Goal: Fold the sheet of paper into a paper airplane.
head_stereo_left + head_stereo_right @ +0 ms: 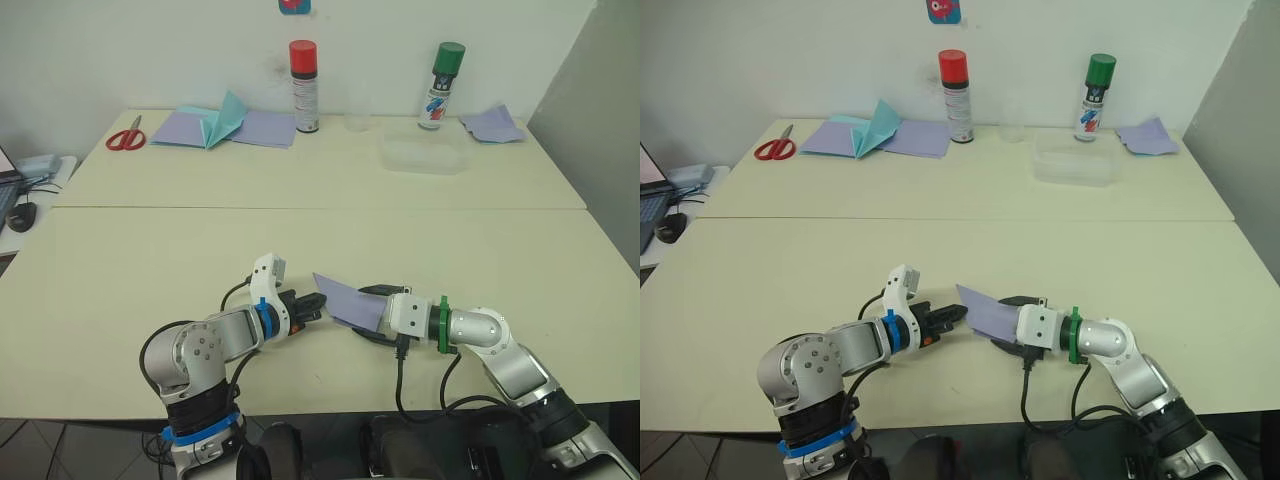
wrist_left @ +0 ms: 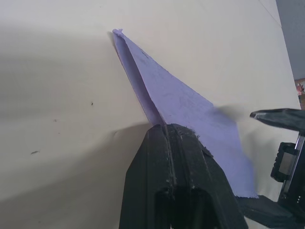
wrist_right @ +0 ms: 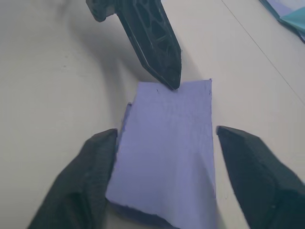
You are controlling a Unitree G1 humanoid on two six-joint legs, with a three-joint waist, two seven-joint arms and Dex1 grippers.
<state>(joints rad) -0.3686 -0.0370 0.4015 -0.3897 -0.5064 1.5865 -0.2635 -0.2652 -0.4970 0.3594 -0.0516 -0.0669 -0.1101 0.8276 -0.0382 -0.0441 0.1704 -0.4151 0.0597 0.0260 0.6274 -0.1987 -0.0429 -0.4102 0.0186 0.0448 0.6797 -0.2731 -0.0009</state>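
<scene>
**Kid:** Where the two arms meet, near the front edge of the table [image 1: 120,260], what is that purple thing?

**Helper:** That is the sheet of paper [image 1: 350,301]. It is folded into a narrow piece with one pointy end, and it is between the two grippers.

**Kid:** Who has it?

**Helper:** The left gripper [image 2: 165,128] has its two black fingers pressed tight together, and their tips touch one edge of the paper. I cannot tell for sure if any paper is pinched between them. The right gripper [image 3: 167,138] is wide open, with one finger on each side of the paper.

**Kid:** What is on the table?

**Helper:** Far back there are red scissors [image 1: 126,135], a teal paper plane [image 1: 226,117] on flat purple sheets [image 1: 262,127], a can with a red cap [image 1: 304,86], a can with a green cap [image 1: 441,85], a clear box [image 1: 421,156] and a small crumpled purple scrap [image 1: 493,124].
</scene>
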